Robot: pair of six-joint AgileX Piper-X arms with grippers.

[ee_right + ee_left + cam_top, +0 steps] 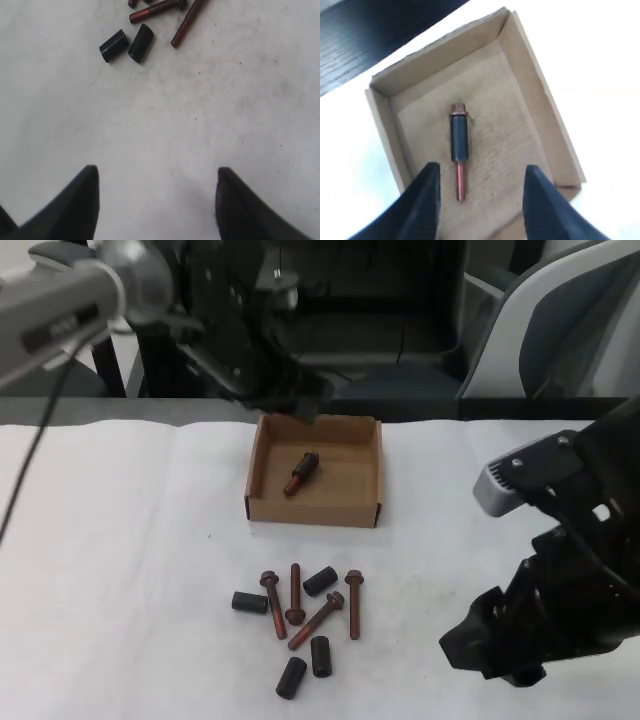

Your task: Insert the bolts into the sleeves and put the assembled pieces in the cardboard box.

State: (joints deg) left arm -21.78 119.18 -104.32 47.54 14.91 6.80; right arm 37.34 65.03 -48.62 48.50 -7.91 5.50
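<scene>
Our right gripper is wide open and empty, near the loose bolts and sleeves. We should grab one bolt at the edge by its middle. Farther off, our left gripper hangs open over the cardboard box, one finished piece inside.

One assembled piece inside the cardboard box, loose bolts before it
</scene>
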